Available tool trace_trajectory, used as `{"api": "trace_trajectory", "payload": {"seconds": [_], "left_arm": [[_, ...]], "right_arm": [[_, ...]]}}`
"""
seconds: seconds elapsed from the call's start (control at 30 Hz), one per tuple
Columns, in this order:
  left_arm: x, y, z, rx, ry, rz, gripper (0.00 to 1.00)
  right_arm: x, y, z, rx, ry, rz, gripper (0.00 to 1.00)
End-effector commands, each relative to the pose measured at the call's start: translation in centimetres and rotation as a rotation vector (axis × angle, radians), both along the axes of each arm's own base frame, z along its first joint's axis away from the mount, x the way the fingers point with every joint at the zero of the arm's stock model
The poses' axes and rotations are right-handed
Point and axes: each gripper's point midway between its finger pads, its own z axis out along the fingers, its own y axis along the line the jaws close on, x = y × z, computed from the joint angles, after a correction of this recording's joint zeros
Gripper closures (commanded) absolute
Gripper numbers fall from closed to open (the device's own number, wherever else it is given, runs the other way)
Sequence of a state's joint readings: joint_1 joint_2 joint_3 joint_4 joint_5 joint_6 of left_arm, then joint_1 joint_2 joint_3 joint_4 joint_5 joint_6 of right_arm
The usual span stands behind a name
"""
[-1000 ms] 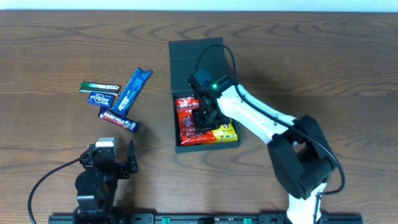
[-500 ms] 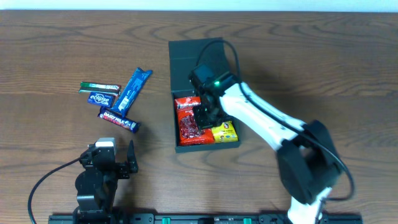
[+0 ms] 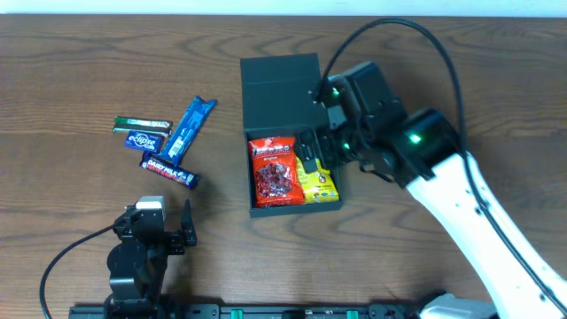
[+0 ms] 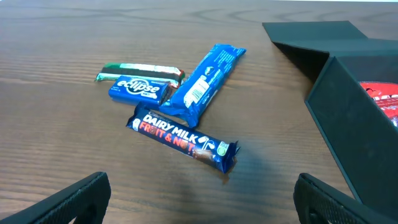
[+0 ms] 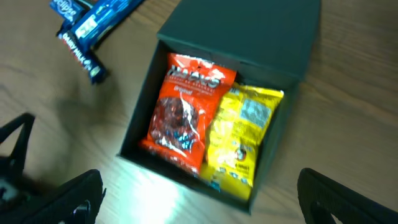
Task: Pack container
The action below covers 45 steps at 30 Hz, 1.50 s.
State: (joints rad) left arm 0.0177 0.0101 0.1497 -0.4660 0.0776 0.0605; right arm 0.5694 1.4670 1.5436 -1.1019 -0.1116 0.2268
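The container (image 3: pixel 248 168) is a dark green-grey box with its lid (image 3: pixel 279 81) folded back flat. A red packet (image 3: pixel 276 171) and a yellow packet (image 3: pixel 319 183) lie side by side inside it. My right gripper (image 3: pixel 315 147) hangs open above the box's right side, holding nothing. In the right wrist view the red packet (image 5: pixel 183 109) and yellow packet (image 5: pixel 242 137) fill the container (image 5: pixel 283 134), with the right gripper (image 5: pixel 205 205) spread wide over its near wall. My left gripper (image 3: pixel 166 226) rests open low at the front left. The left gripper (image 4: pixel 202 202) is empty in its wrist view.
Several snack bars lie left of the box: a green bar (image 3: pixel 142 124), a blue Eclipse pack (image 3: pixel 142 140), a long blue packet (image 3: pixel 190 128) and a Dairy Milk bar (image 3: pixel 170 170). From the left wrist the Dairy Milk bar (image 4: pixel 183 140) is nearest, the box wall (image 4: pixel 348 124) at right.
My right gripper has opened and risen out of the box, drawing back to the right. The yellow packet now lies uncovered beside the red one. The left arm is unmoved.
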Motion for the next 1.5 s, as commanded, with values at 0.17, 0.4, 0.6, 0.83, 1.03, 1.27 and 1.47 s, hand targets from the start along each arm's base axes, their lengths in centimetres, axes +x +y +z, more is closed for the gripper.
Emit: {"api": "trace_trajectory", "payload": {"seconds": [0.17, 0.4, 0.6, 0.83, 1.03, 1.27, 1.47], "left_arm": [[0.1, 0.8, -0.5, 0.031, 0.006, 0.038, 0.05], [-1.0, -7.2, 1.0, -0.518, 0.048, -0.247, 0.05], [-1.4, -8.9, 2.9, -0.906, 0.12, -0.217, 0.05], [0.3, -7.4, 6.3, -0.825, -0.06, -0.202, 0.04], [3.2, -4.6, 8.1, -0.542, -0.022, -0.083, 0.04], [11.2, -2.6, 8.8, -0.117, 0.225, -0.129, 0.05], [18.7, -1.4, 5.2, 0.07, 0.407, -0.186, 0.05]], "right_arm": [[-2.5, -1.7, 1.3, -0.021, 0.013, 0.023, 0.01], [-4.3, -2.8, 0.3, -0.082, 0.084, 0.05, 0.01], [-4.3, -2.9, 0.3, -0.084, 0.085, 0.052, 0.01], [-2.2, -4.0, 0.9, -0.053, 0.036, -0.013, 0.01], [2.2, -6.3, 2.5, 0.004, -0.077, -0.133, 0.01], [5.7, -9.3, 4.2, 0.043, -0.181, -0.246, 0.01], [6.3, -10.9, 4.3, 0.041, -0.185, -0.293, 0.01]]}}
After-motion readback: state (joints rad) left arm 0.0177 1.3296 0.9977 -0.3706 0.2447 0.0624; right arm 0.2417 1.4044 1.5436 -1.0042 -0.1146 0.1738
